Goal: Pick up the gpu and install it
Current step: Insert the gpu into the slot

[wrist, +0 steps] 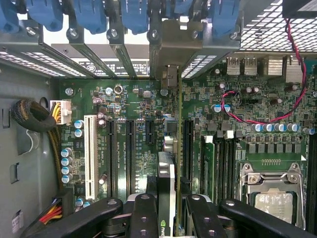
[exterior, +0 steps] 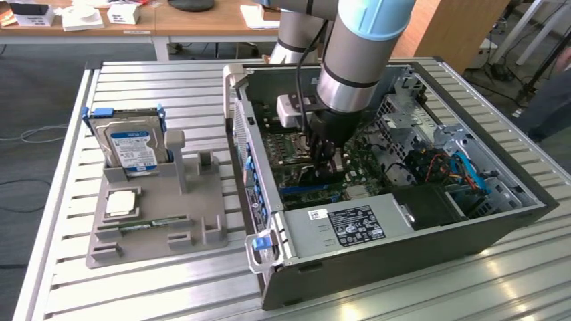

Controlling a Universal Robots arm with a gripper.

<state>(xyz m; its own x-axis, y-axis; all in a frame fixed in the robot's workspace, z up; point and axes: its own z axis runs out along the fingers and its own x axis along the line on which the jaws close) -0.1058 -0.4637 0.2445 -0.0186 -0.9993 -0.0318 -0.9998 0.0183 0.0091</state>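
**Gpu in gripper, inside the PC case**

I've got the arm [exterior: 357,47] reaching down into the open PC case [exterior: 392,261], which lies on its side on the slatted tabletop [exterior: 134,294]. The gripper [exterior: 323,157] sits low in the middle of the case, just over the main board [wrist: 138,104].

On the wrist cam the gripper [wrist: 171,203] is closed to a narrow gap w/ the gpu [wrist: 166,183] clamped btwn its fingers [wrist: 143,213]. The card stands on edge, seen from its thin side, lined up along the black card slots [wrist: 130,153]. It's past the white slot [wrist: 90,156] and on the near side of the processor socket [wrist: 272,191]. Can't tell if its lower edge is touching a slot or hanging just above.

At the case's rear wall I see a row of blue latches [wrist: 89,15] over the slot covers. The power supply [exterior: 352,227] fills the case's near end.

Outside the case, on the exterior view's left, a gray holder [exterior: 152,221] carries a hard drive [exterior: 134,148] standing upright, well apart from the gripper.
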